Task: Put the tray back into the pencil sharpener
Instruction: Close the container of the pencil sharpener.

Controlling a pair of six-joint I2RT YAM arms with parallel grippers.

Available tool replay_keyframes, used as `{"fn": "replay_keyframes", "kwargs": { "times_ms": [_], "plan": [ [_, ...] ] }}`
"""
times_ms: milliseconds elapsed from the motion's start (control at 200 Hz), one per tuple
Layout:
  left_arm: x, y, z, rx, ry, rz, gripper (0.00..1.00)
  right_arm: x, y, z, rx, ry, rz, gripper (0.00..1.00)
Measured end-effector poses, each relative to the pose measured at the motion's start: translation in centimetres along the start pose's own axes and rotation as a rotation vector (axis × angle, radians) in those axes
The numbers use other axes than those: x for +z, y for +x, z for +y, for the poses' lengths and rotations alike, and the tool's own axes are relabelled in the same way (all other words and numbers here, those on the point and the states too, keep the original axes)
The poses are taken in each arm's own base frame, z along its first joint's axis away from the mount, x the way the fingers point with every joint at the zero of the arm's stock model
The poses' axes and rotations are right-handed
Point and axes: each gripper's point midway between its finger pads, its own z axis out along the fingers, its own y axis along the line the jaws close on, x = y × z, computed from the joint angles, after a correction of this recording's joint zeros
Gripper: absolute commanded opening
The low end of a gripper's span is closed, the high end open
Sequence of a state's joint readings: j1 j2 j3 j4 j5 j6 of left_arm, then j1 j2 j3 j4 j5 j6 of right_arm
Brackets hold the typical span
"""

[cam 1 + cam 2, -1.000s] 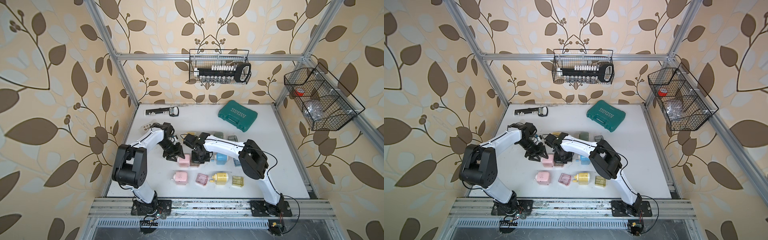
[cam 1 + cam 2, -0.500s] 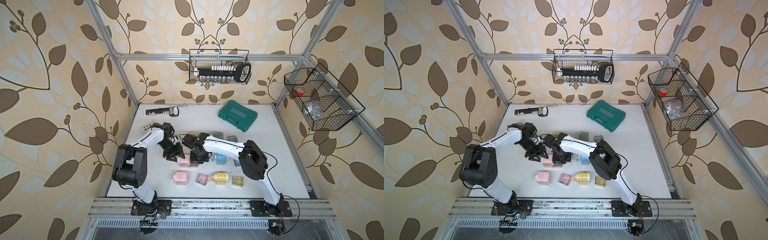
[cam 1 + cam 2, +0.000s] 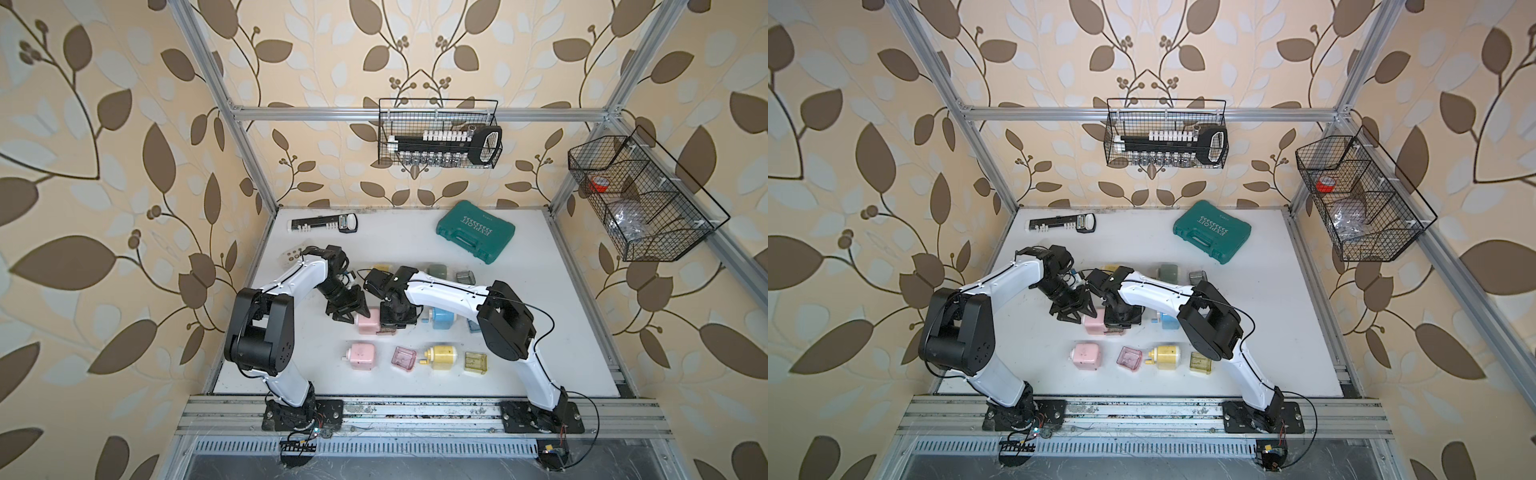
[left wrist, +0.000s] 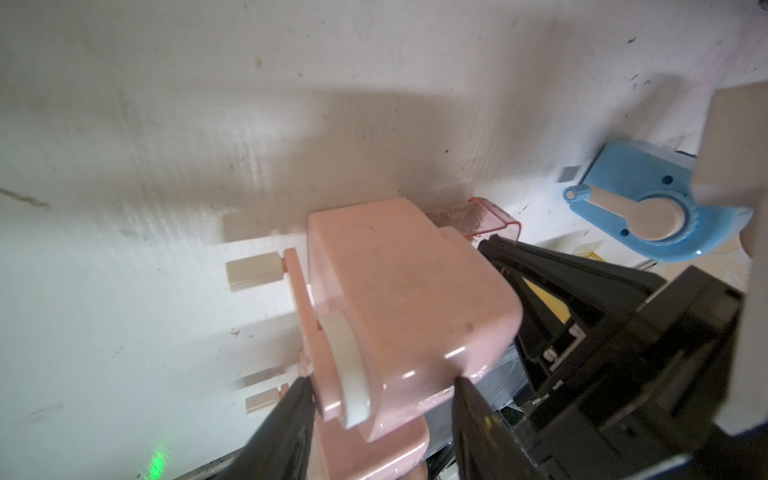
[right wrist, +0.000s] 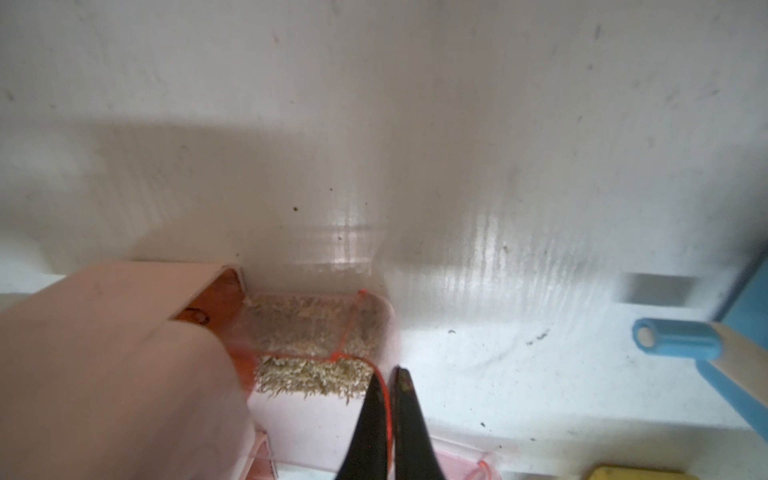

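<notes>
Nearest the robot's base, a second pink sharpener [image 3: 360, 356], a loose pink tray [image 3: 404, 359], a yellow sharpener [image 3: 442, 356] and a yellow tray [image 3: 475, 363] are lying in a row on the table [image 3: 540, 332], apart from the work.

Just behind them, the left gripper [image 4: 380, 411] is clamping the pink sharpener [image 4: 407, 291] at its crank end. The right gripper [image 5: 388, 374], fingers pressed together, is pinching the thin outer wall of the tray [image 5: 307, 328]. The tray is sitting partly inside the sharpener's open slot, with its outer end sticking out and carrying shavings [image 5: 316, 378].

Several things could go wrong from here:
- **Slipping grip:** the pinch is taking only a thin edge near one corner, so the wall may slip free during a push.
- **Jamming:** the same off-centre pinch may twist the tray until it is binding against the slot's rim.
- **Swinging body:** the left gripper is holding one end only, so a hard push may swing the body away.
- **Spilling:** any tilt is likely to send shavings onto the table.
- **Crowding:** the two grippers are working very close together and may touch.

Just beyond, the blue sharpener [image 3: 442, 319] is lying near the right arm, where a wide swing may knock its crank.
</notes>
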State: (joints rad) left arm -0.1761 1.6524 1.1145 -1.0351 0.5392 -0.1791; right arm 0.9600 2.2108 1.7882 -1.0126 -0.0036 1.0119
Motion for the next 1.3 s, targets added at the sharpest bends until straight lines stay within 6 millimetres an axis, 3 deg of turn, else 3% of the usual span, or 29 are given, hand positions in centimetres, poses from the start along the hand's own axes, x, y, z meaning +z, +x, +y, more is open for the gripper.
{"fn": "replay_keyframes", "kwargs": {
  "times_ms": [555,1305],
  "plan": [
    [0.0,0.0,0.0,0.001,0.000,0.000,0.54,0.0,-0.3,0.2,0.017,-0.005,-0.012,0.00],
    [0.1,0.1,0.0,-0.001,0.005,0.011,0.54,-0.2,-1.0,2.7,0.009,-0.113,-0.034,0.00]
  ]
}}
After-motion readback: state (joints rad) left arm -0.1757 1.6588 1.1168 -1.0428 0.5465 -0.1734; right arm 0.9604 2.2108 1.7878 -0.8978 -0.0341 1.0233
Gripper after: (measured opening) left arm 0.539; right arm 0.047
